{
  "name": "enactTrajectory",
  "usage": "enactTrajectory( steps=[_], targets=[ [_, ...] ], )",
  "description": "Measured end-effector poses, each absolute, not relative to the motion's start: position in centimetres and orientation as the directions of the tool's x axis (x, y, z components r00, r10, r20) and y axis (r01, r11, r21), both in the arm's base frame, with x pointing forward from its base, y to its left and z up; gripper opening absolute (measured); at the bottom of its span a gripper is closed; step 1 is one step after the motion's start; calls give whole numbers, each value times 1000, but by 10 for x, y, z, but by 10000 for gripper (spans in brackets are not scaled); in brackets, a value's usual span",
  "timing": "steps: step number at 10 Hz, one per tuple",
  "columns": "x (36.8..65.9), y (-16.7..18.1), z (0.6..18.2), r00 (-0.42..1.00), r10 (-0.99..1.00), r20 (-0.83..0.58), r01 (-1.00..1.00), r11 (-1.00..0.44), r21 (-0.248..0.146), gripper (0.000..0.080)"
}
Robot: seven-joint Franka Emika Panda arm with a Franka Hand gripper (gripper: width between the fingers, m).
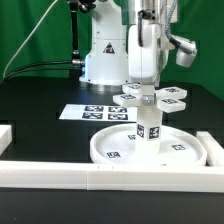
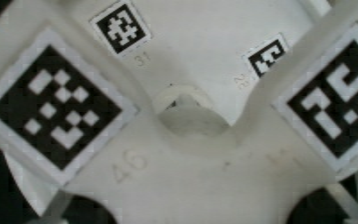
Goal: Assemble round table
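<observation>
Exterior view: tool (image 1: 147,84) over foot (image 1: 153,98) atop leg (image 1: 149,130), grip unclear.

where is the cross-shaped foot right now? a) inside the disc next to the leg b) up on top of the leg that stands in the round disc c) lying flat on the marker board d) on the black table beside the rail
b: in the exterior view the cross-shaped foot sits atop the upright leg, which stands in the round disc, with the gripper right above it.
</observation>
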State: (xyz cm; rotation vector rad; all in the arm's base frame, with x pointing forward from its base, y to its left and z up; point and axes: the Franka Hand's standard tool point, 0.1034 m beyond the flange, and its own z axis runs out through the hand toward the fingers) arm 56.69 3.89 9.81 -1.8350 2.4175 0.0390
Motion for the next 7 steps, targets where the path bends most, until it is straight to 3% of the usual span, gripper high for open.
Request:
enactTrajectory(
  steps=[1,3,7],
  targets=[
    [567,39,102,-266,-958,-107,-962,271,-44,560],
    [568,38,129,-265,-953,-149,-958,277,-68,642],
    [567,40,124,-246,-959,-143,-964,258,-67,649]
  ],
)
